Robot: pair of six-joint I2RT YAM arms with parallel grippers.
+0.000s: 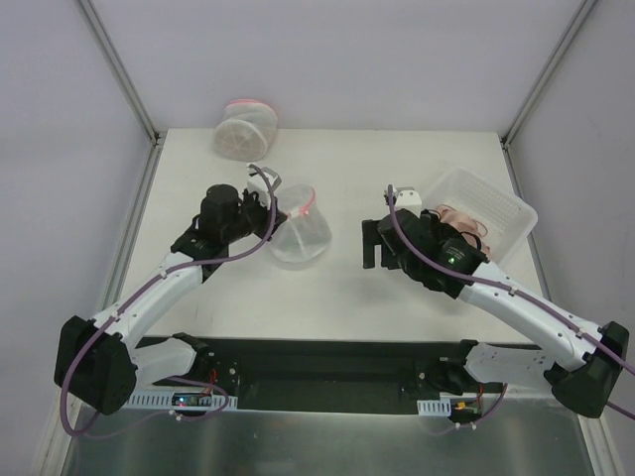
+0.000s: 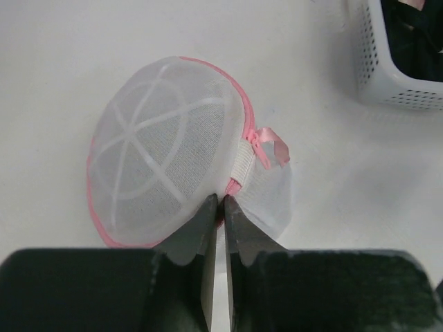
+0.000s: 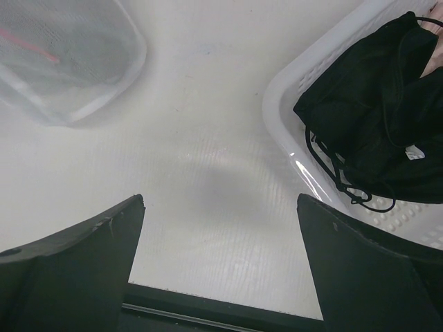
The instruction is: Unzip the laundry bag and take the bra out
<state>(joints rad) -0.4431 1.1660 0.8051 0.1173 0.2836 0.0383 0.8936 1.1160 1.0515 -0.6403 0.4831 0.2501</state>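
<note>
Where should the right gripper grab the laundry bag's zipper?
Pinch the pink ribbon tab, which sticks out clear of the bag's rim. Come from the basket side; the left gripper pins the near rim.

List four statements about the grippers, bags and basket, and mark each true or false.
1. The left gripper is shut on the rim of the laundry bag. True.
2. The right gripper holds the black garment. False: it is open and empty; the black garment lies in the basket.
3. The laundry bag sits inside the basket. False: it lies on the table, apart from the basket.
4. A second mesh bag sits at the table's far edge. True.
</note>
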